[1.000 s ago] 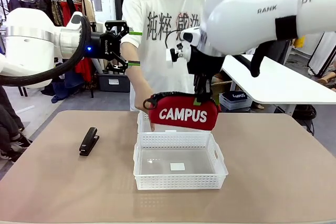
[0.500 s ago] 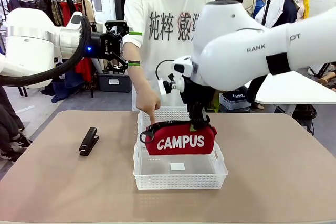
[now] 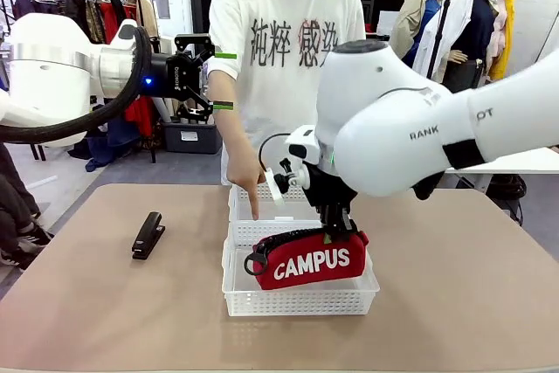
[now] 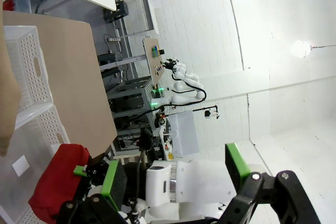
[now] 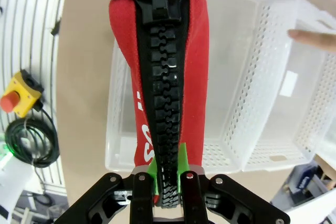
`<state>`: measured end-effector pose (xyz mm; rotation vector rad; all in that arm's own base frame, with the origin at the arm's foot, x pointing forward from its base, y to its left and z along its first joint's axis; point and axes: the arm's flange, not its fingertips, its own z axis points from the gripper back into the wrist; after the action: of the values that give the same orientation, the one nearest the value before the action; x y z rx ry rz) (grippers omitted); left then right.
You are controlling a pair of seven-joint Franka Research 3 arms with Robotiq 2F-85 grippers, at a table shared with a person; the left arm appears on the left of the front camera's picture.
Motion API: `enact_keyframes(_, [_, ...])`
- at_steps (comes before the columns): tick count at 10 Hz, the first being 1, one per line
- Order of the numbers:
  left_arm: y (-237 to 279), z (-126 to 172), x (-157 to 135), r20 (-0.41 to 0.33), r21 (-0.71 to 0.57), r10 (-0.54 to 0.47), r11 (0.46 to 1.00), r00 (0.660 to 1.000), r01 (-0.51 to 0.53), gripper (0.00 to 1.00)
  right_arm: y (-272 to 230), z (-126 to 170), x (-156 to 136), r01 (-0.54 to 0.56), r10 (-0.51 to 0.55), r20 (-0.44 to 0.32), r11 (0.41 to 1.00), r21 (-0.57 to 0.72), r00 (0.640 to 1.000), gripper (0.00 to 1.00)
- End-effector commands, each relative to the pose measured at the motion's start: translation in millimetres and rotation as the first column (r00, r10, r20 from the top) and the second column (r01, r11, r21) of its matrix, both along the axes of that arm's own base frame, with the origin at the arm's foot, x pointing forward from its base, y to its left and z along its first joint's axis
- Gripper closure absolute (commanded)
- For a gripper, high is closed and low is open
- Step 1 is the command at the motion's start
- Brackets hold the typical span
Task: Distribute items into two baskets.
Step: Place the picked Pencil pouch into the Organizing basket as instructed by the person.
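My right gripper (image 3: 335,230) is shut on the zipper edge of the red CAMPUS pouch (image 3: 310,263), holding it low inside the near basket (image 3: 297,305). I cannot tell whether the pouch touches the basket floor. In the right wrist view, the gripper (image 5: 168,172) pinches the pouch (image 5: 170,72) above that basket (image 5: 239,61). The far basket (image 3: 262,191) stands right behind it, and the person's finger (image 3: 253,209) points into it. The black stapler (image 3: 148,234) lies on the table at the left. My left gripper (image 3: 214,80) hangs open high at the left, holding nothing.
The person stands at the table's far edge behind the baskets. The brown tabletop (image 3: 454,286) has free room left and right of the baskets. A yellow and red stop button (image 5: 18,95) with cables lies beyond the table edge.
My right gripper has come down and toward me with the pouch, from above the far basket into the near one. The person's finger kept pointing at the far basket. The left arm stayed still.
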<state>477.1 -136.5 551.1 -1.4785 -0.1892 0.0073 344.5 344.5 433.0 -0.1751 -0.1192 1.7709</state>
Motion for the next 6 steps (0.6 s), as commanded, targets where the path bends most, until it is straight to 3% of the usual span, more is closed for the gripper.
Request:
enact_keyframes(1, [0.5, 1.7, -0.2, 0.0, 0.0, -0.002, 1.0, 1.0, 0.002, 0.0, -3.3, -14.0, 2.8, 0.015, -0.014, 0.062, 1.0, -0.015, 0.998, 1.0])
enact_keyframes(6, [0.5, 1.7, -0.2, 0.0, 0.0, -0.002, 1.0, 1.0, 0.002, 0.0, 4.3, -42.0, 11.2, 0.113, -0.111, 0.064, 0.993, -0.023, 0.992, 1.0])
